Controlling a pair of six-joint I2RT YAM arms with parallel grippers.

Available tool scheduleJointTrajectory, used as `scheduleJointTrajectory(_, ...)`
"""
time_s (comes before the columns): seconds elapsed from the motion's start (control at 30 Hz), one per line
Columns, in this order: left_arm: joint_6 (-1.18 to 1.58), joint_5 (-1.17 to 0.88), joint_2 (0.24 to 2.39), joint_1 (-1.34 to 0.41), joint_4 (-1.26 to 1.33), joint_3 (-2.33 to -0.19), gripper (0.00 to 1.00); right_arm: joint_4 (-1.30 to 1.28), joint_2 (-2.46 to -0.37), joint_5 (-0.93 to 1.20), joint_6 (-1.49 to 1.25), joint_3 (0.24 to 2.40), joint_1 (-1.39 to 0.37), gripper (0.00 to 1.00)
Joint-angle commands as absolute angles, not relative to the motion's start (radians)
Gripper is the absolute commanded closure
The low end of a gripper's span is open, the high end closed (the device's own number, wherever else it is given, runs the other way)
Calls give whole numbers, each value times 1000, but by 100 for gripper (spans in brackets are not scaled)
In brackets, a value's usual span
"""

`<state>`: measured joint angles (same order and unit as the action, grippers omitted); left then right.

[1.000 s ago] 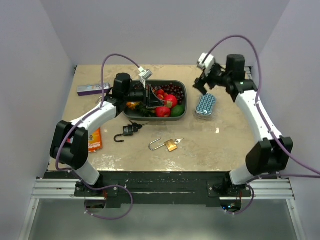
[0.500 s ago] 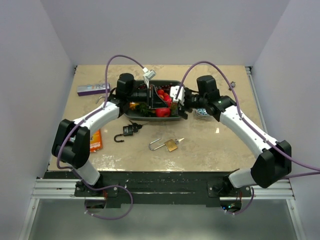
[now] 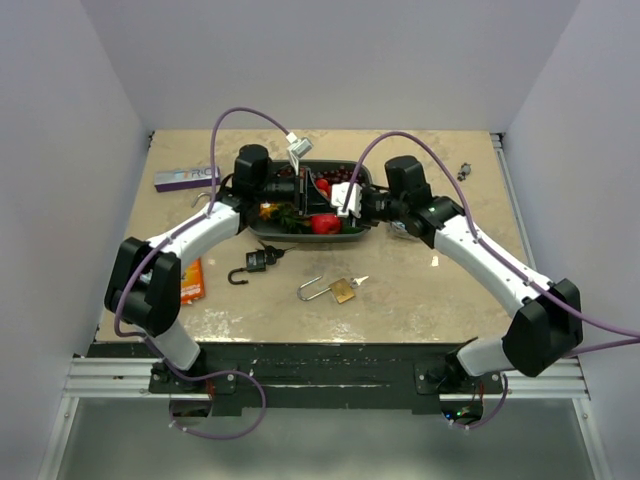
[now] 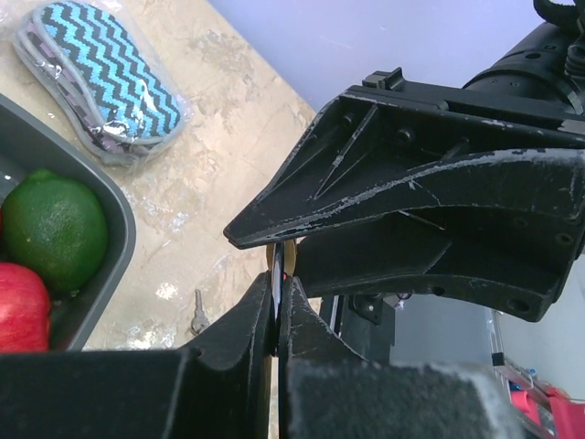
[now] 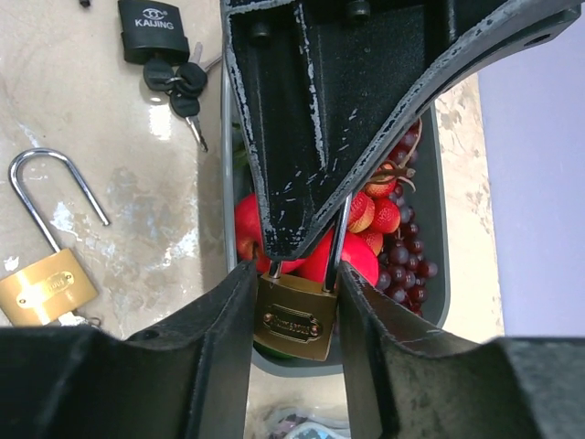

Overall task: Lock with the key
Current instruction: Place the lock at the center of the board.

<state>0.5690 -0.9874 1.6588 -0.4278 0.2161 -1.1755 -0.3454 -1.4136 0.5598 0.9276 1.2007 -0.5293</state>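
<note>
Below the right claw [image 5: 297,274] I see a grey tray [image 4: 123,247] of fruit — a lime [image 4: 53,222], red apples [image 4: 18,306], dark grapes [image 5: 402,261]. Just right of it lies a zigzag pouch [image 4: 110,78]; well to its left, a purple box [image 3: 187,177] and an orange packet [image 3: 190,280].

A beige, marble-patterned table [image 3: 430,295] is enclosed on three sides by plain, pale lilac walls [image 3: 320,60]. An aluminium rail [image 3: 105,383] is mounted along its near edge, and a grey floor [image 3: 330,445] is seen below.
</note>
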Motion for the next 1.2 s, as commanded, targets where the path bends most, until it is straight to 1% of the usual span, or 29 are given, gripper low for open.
scheduleJointTrajectory(0.0,594,-1009,1660,-431,255,-1224,100,-304,-1382,514,957,1184,-538,64)
scheduleJointTrajectory(0.07,592,-1009,1658,-431,253,-1223,100,-288,-1378,496,954,1178,-538,77)
scheduleJointTrajectory(0.1,592,-1009,1658,-431,253,-1223,100,-273,-1374,477,944,1177,-538,90)
scheduleJointTrajectory(0.13,591,-1009,1655,-431,253,-1221,100,-267,-1371,468,936,1174,-540,95)
scheduleJointTrajectory(0.17,589,-1009,1654,-431,255,-1218,88,-262,-1371,459,911,1173,-538,100)
scheduleJointTrajectory(0.23,574,-990,1640,-425,249,-1213,75,-247,-1379,422,852,1183,-537,100)
scheduleJointTrajectory(0.27,559,-976,1631,-420,235,-1213,62,-248,-1385,411,789,1199,-522,100)
scheduleJointTrajectory(0.3,548,-968,1623,-402,221,-1213,56,-262,-1391,417,758,1213,-503,100)
scheduleJointTrajectory(0.33,523,-959,1603,-391,203,-1212,45,-270,-1399,460,724,1226,-476,100)
scheduleJointTrajectory(0.37,511,-951,1591,-377,192,-1212,27,-279,-1419,477,656,1256,-413,100)
scheduleJointTrajectory(0.43,474,-931,1551,-331,164,-1215,18,-299,-1446,505,585,1288,-344,100)
scheduleJointTrajectory(0.47,456,-922,1539,-318,147,-1223,10,-304,-1478,517,554,1320,-277,100)
scheduleJointTrajectory(0.53,389,-878,1514,-282,82,-1248,5,-295,-1518,509,451,1351,-207,100)
scheduleJointTrajectory(0.57,371,-867,1511,-272,60,-1259,1,-290,-1541,480,377,1385,-146,100)
scheduleJointTrajectory(0.67,330,-828,1517,-232,-47,-1302,1,-278,-1667,396,246,1475,-53,100)
scheduleJointTrajectory(0.73,298,-728,1522,-216,-122,-1331,1,-273,-1768,321,186,1525,-12,100)
scheduleJointTrajectory(0.8,226,-690,1531,-198,-202,-1364,1,-275,-1866,276,123,1598,38,100)
scheduleJointTrajectory(0.87,157,-605,1539,-184,-244,-1413,1,-272,-1920,264,91,1661,64,100)
scheduleJointTrajectory(1.0,138,-561,1545,-117,-281,-1440,1,-273,-2052,262,55,1755,78,100)
scheduleJointTrajectory(1.17,101,-531,1535,-98,-308,-1431,1,-284,-2187,215,49,1850,80,100)
